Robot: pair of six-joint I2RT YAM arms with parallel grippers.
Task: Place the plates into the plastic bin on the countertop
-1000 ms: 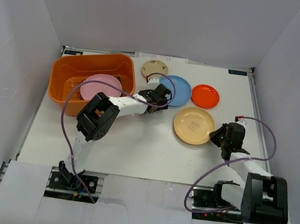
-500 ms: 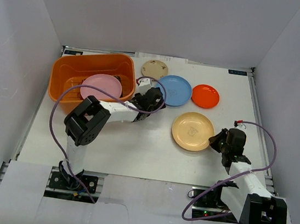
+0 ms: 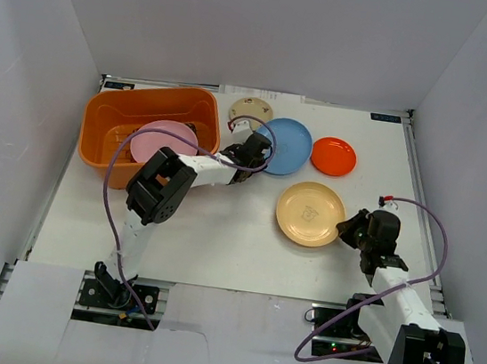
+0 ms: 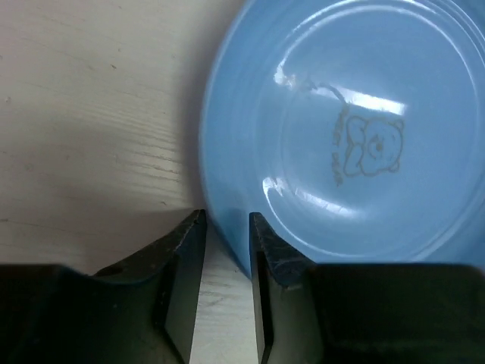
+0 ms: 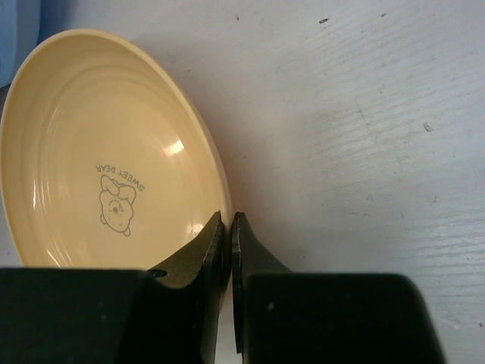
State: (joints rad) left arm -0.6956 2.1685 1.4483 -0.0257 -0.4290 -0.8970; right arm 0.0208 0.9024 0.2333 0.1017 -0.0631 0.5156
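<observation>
Left claw (image 4: pixel 226 231): its two fingers stand on each side of the rim of the blue plate (image 4: pixel 341 136), with a thin gap showing; I cannot tell if they squeeze it yet
Blue plate: flat on the white table (image 3: pixel 219 233), reaching away from the left claw on the side far from the orange bin (image 3: pixel 113 115)
Orange bin: at the back left of the table, near the left claw, with a pink plate (image 3: pixel 163 142) inside
Way to go: I think the blue plate must be lifted and carried left, over the bin's thick rim
Right claw (image 5: pixel 227 227): pinched tight on the edge of the yellow plate (image 5: pixel 106 167)
Yellow plate: on the table to the right, well apart from the bin
Nearer arm: the left one is much closer to the bin, so its plate looks like the next to go in
</observation>
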